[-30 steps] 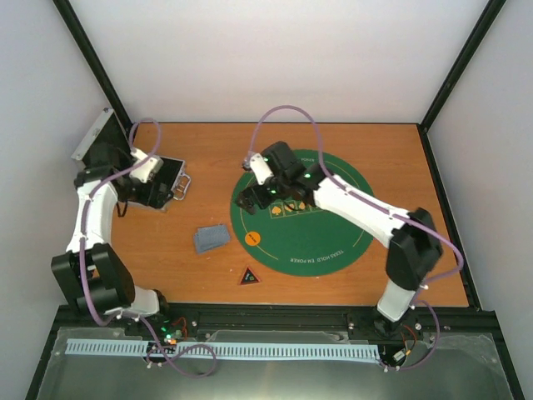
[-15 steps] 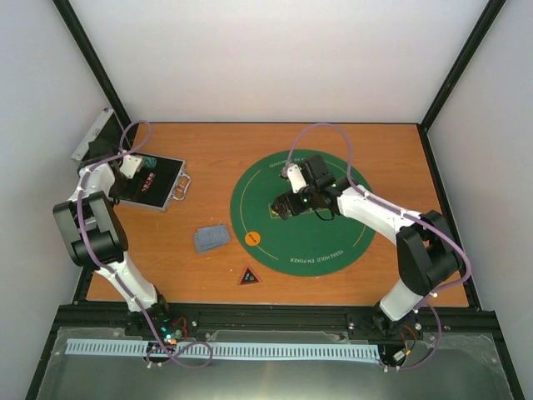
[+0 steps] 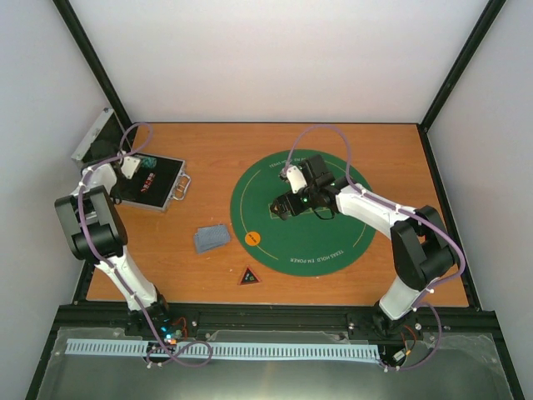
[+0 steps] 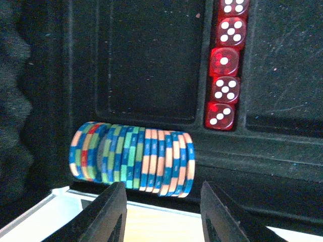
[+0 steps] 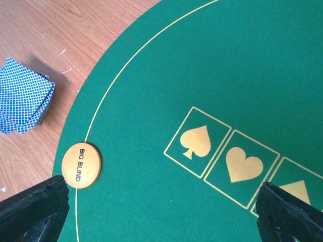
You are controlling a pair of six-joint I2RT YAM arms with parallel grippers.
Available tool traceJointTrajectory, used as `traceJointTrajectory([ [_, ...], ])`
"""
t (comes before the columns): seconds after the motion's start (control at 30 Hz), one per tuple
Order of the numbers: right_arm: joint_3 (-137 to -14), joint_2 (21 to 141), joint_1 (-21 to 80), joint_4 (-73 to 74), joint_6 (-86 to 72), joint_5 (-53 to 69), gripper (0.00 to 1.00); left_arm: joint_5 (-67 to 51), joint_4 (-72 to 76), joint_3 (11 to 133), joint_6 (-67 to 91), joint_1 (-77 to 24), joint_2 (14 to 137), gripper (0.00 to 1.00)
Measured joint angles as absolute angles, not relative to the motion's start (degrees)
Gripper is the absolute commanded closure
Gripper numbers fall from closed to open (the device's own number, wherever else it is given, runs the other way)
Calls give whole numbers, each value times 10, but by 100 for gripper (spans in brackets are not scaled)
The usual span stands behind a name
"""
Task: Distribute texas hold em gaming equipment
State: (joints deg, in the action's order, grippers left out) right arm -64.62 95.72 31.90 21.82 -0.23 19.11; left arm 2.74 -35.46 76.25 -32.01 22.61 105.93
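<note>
Left gripper [image 4: 162, 212]: fingers partly apart, gripping nothing, at the row of chips [image 4: 132, 159] standing on edge in the case [image 4: 141, 65], near red dice [image 4: 224, 75]. Right gripper [image 5: 161, 214]: fingers wide apart over the green mat [image 5: 202, 60]. Orange chip [image 5: 81, 165] lies at the mat's edge, card deck [image 5: 22, 98] on the table [image 5: 101, 30] nearby

White arms [image 3: 367, 209], black joints [image 3: 92, 234], purple cables [image 3: 321, 127]

The topmost red die [image 4: 233, 6] is cut by the upper edge. The card stack [image 5: 22, 96] runs off the left edge. Print on the triangle [image 3: 248, 276] is too small to read.
</note>
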Motion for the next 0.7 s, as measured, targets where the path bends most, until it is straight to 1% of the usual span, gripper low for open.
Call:
traceJointTrajectory([
  [0.1,-646,957,319,218,-2,193,0,11,-356,762,-321,226,1067,51],
  [0.2,-646,957,319,217,-2,195,0,2,-356,762,-325,223,1071,51],
  [0.43,-646,957,318,216,-2,206,0,11,-344,762,-329,214,1087,52],
  [0.7,-646,958,316,217,1,214,0,30,-325,762,-340,211,1092,59],
])
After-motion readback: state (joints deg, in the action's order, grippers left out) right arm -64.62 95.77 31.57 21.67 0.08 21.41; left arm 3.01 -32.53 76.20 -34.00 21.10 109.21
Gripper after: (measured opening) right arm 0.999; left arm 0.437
